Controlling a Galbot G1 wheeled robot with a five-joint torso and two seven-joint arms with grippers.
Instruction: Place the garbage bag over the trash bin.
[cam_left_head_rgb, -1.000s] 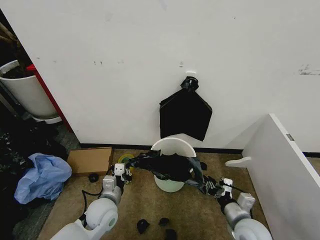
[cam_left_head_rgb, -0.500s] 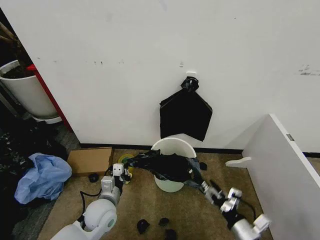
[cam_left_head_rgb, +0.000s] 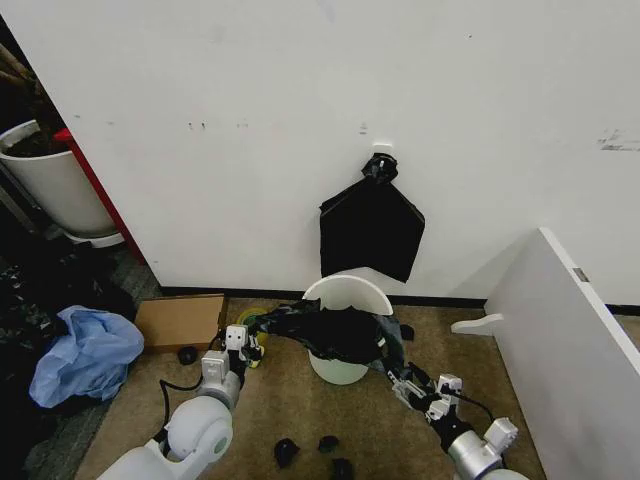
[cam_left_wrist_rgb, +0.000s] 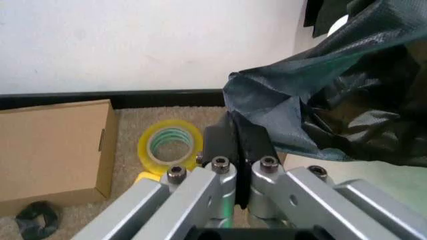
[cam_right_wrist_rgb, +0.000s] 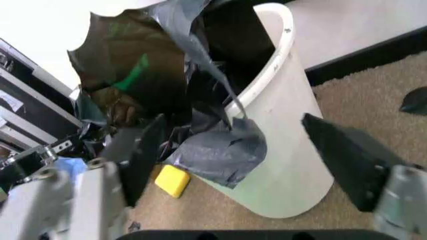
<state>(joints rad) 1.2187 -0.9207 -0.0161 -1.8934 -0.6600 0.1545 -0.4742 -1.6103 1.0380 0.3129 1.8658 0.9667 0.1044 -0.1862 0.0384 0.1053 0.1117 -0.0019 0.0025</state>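
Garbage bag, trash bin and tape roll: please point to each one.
garbage bag (cam_left_head_rgb: 335, 335), head view, on the crinkled black middle across the bin's mouth.
trash bin (cam_right_wrist_rgb: 283, 150), right wrist view, on its bare cream side wall.
tape roll (cam_left_wrist_rgb: 169, 146), left wrist view, on the yellow ring.

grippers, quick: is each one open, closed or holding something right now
Left gripper: jaws closed, pinching an edge of the garbage bag beside the trash bin.
Right gripper: jaws open, holding nothing, facing the bin.
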